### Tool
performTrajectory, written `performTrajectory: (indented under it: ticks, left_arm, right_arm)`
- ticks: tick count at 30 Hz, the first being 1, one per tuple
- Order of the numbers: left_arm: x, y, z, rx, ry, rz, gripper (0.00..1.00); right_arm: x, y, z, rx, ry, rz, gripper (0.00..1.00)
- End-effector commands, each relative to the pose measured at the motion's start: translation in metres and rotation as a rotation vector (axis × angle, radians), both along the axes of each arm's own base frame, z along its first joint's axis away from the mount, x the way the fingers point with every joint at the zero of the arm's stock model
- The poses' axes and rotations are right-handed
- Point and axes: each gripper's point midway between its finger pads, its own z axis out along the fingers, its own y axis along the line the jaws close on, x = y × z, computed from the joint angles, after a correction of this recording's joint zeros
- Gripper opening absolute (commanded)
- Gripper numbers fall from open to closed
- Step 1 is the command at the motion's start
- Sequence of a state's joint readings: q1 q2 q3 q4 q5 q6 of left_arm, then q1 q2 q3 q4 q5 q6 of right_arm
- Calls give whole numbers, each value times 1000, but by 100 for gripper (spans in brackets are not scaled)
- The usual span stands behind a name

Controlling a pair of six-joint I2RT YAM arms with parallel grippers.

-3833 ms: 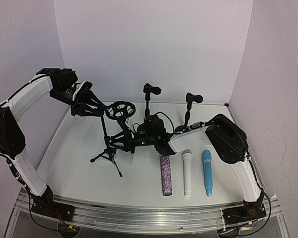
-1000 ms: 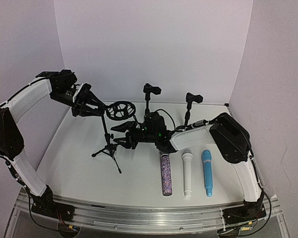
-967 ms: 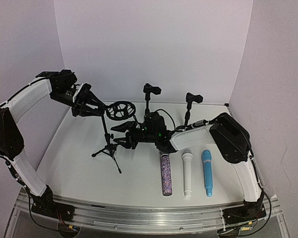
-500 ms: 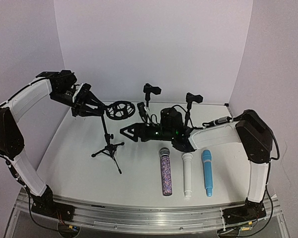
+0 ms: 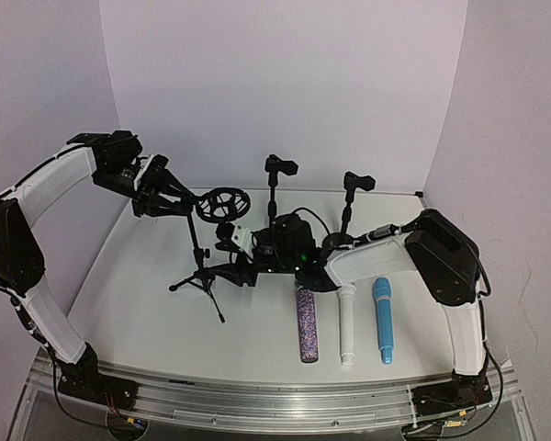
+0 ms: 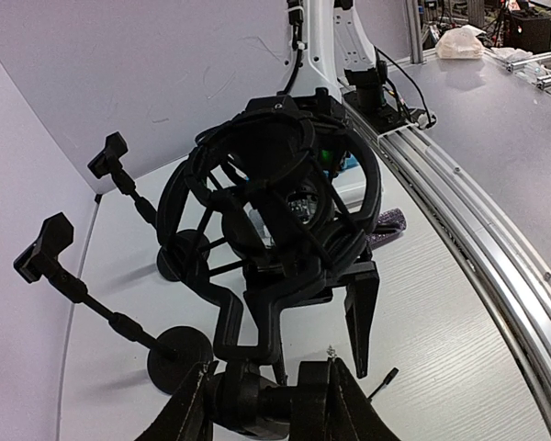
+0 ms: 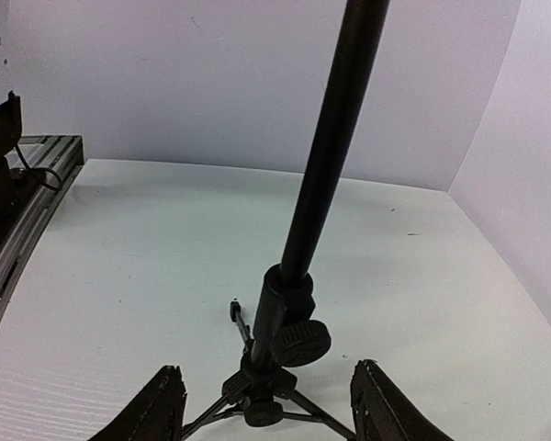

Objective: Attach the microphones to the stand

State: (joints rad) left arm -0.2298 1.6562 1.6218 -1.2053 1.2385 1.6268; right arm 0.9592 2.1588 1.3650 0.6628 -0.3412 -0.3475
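**Materials and shapes.** The tripod stand (image 5: 196, 246) is a slim matte-black pole on three thin splayed legs. It carries a round black shock mount (image 5: 225, 204), an open ring with crossed struts. Two black desk stands (image 5: 277, 180) with disc bases and clip heads are placed behind it. The table (image 5: 147, 322) is white with a faint wood grain.

**Microphones.** Three stick microphones lie parallel on the table at lower centre-right of the overhead view, apart from every stand. From left to right they are the purple-glitter microphone (image 5: 307, 326), the white microphone (image 5: 346, 326) and the light blue microphone (image 5: 383, 322). The right arm hides the purple head.

**View differences.** Only the left wrist view shows the mount's cage in detail. In it, the left gripper (image 6: 268, 377) is clamped on the swivel joint beneath the ring. Only the right wrist view shows the pole's knurled knob up close. In it, the right gripper (image 7: 268, 386) is spread wide, with the pole between its fingers and untouched.

**Arm pose.** The left arm arches from lower left to upper left. The right arm folds at its elbow and reaches low toward frame centre.
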Motion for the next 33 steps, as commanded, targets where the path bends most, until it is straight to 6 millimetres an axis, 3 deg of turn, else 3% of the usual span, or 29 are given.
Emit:
performTrajectory:
  ticks: [1, 7, 18, 33]
  left_arm:
    - [-9, 1, 15, -56, 1, -18, 0]
    - [-11, 1, 14, -55, 5, -22, 0]
    - [-12, 1, 14, -53, 5, -23, 0]
    - [-12, 1, 14, -54, 1, -25, 0]
  right_arm:
    - [5, 17, 4, 20, -96, 16, 53]
    - [4, 22, 1, 17, -102, 21, 47]
    - [7, 31, 20, 61, -122, 33, 40]
    - [4, 31, 1, 19, -91, 49, 23]
